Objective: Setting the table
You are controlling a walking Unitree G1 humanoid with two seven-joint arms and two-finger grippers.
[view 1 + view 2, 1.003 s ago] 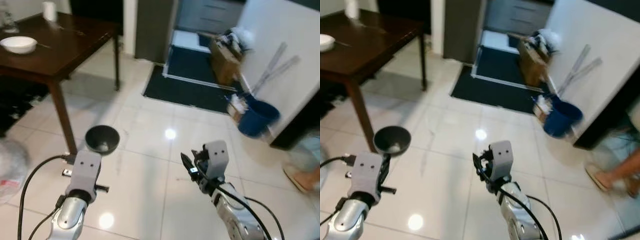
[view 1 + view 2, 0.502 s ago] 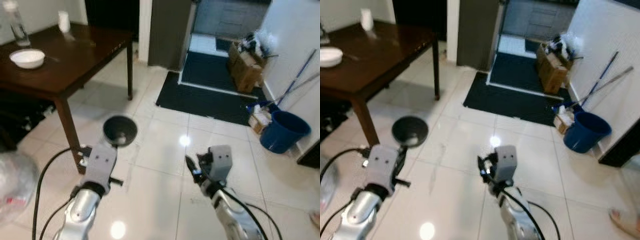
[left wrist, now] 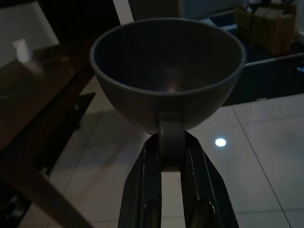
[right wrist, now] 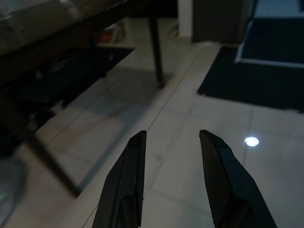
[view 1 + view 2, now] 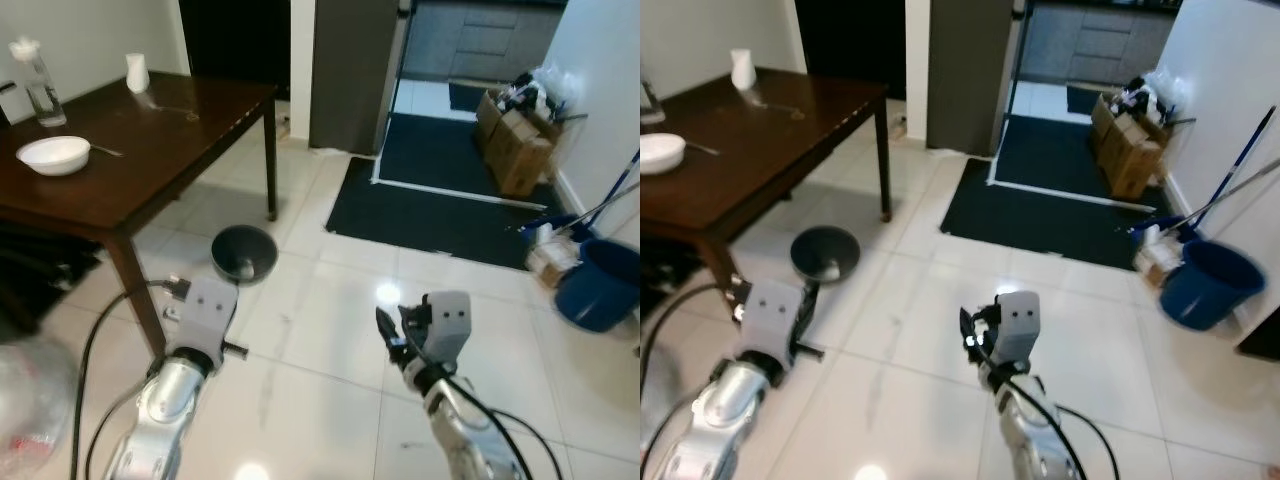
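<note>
Between our left end effector's [image 3: 172,154] clamped fingers sits the bowl's [image 3: 167,71] handle; rigid, probably breakable; right end effector [image 4: 172,178] open, empty.

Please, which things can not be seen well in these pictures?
- Contents of white bowl on table: too small, eye views.
- Left gripper fingertips: hidden by dark bowl, left wrist view.
- Blue bucket: cut by frame edge, left eye view.

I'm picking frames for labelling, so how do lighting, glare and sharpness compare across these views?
Both eye views: bright and fairly sharp, with a ceiling light's glare spot on the floor tiles. Left wrist view: dim, though the grey bowl held in the left gripper reads clearly. Right wrist view: dark, table underside in shadow, right gripper in silhouette.
</note>
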